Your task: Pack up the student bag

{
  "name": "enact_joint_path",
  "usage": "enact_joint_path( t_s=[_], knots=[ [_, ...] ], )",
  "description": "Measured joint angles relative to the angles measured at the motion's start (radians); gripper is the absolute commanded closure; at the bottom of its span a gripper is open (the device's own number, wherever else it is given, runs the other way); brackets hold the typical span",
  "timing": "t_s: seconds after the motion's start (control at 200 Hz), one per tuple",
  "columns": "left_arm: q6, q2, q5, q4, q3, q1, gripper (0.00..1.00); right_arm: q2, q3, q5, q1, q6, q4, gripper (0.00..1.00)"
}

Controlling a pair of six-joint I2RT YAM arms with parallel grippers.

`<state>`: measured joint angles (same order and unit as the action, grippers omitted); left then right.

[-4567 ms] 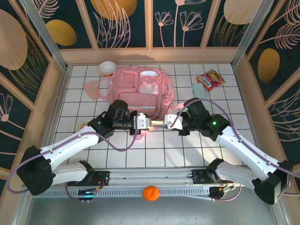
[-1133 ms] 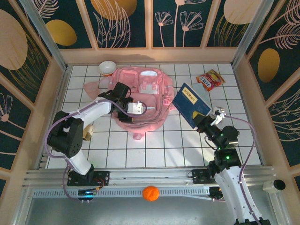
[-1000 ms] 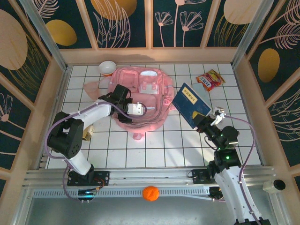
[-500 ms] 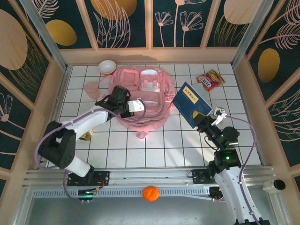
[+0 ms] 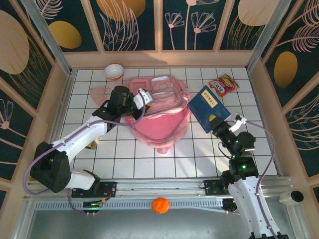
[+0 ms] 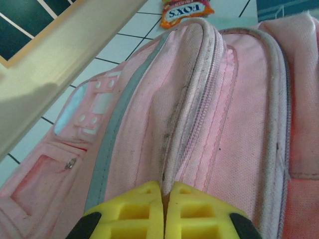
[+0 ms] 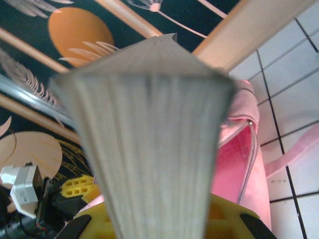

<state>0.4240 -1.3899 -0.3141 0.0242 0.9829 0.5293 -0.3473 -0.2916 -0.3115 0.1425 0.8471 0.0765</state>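
The student bag lies at upper centre of the overhead frame with its main compartment gaping. A darker pink lining shows, but the contents cannot be made out. The left gripper is clenched on the bag's upper left rim. The left wrist view adds detail: yellow ribbed fingers pressed together on a fold beside the zip, woven pink fabric, grey piping, translucent pocket panels. The right gripper grasps a blue book at centre right, tilted, just beside the bag — the right wrist view shows its page edges end-on. A FOXS snack packet lies upper right.
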Motion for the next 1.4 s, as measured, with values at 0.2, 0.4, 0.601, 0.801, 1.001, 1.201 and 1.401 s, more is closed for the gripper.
enact_joint_path(
  t_s=[0.2,0.4,0.601,0.801,1.001,1.201,1.401],
  knots=[
    [-0.114,-0.041,-0.034,-0.032,0.032,0.000,1.00,-0.042,-0.095,0.038,0.003,0.093,-0.203,1.00],
    [-0.171,-0.092,-0.046,-0.042,0.099,0.000,1.00,-0.087,-0.137,0.087,0.003,0.132,-0.300,1.00],
    [-0.237,-0.126,-0.026,-0.027,0.183,0.000,1.00,-0.255,-0.218,0.077,0.013,0.200,-0.325,1.00],
    [-0.307,-0.116,-0.001,-0.061,0.151,0.001,1.00,-0.278,-0.209,0.006,0.034,0.213,-0.299,1.00],
    [-0.394,-0.084,-0.022,-0.111,0.078,0.001,1.00,-0.229,-0.108,0.023,0.196,0.313,-0.171,1.00],
    [-0.431,-0.054,-0.023,-0.125,0.073,0.001,1.00,-0.290,-0.092,0.064,0.289,0.399,-0.001,1.00],
    [-0.474,-0.030,-0.039,-0.130,0.070,0.001,1.00,-0.457,-0.071,0.163,0.430,0.477,0.212,1.00]
  ],
)
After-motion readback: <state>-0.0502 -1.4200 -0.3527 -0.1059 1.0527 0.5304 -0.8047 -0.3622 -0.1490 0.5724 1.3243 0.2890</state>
